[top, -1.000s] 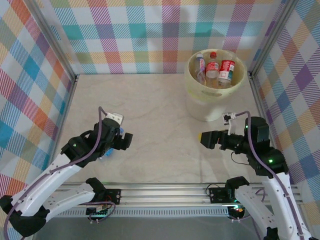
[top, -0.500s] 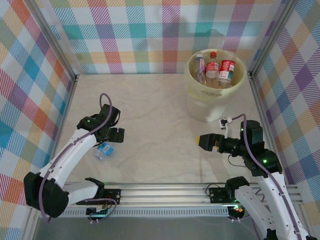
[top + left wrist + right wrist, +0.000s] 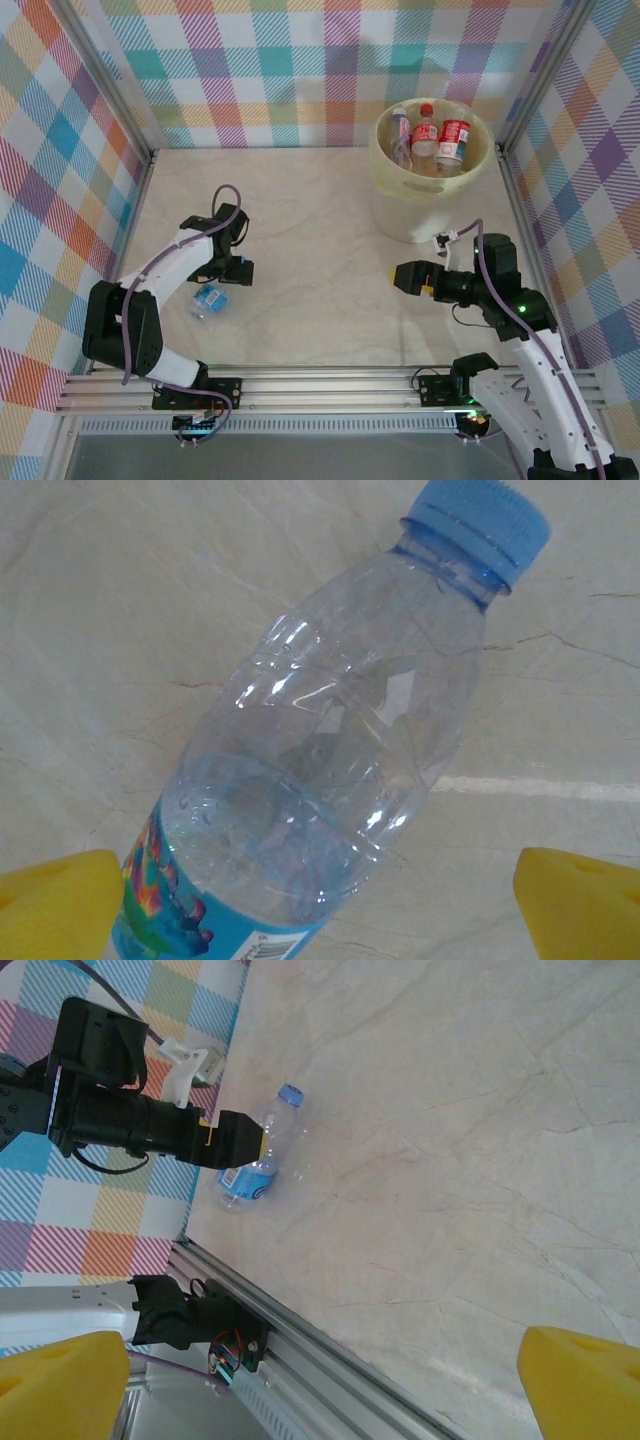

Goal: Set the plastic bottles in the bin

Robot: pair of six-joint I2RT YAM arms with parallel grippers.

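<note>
One plastic bottle [image 3: 208,300] with a blue cap and blue label lies on its side on the table at the left. My left gripper [image 3: 228,272] hangs open just above and behind it. In the left wrist view the bottle [image 3: 320,780] lies on the table under the gripper [image 3: 320,920], between its yellow fingertips [image 3: 60,905], which do not touch it. The pale yellow bin [image 3: 420,215] stands at the back right with three bottles [image 3: 425,132] inside. My right gripper [image 3: 408,277] is open and empty in front of the bin, pointing left. Its wrist view shows the bottle [image 3: 262,1155] far off.
Checked walls enclose the table on three sides. A metal rail [image 3: 330,385] runs along the near edge between the arm bases. The bare table [image 3: 310,240] stretches between the two grippers.
The left arm has folded back to the left and its gripper has moved down toward the bottle. The right gripper has drifted slightly. Both stay open.
</note>
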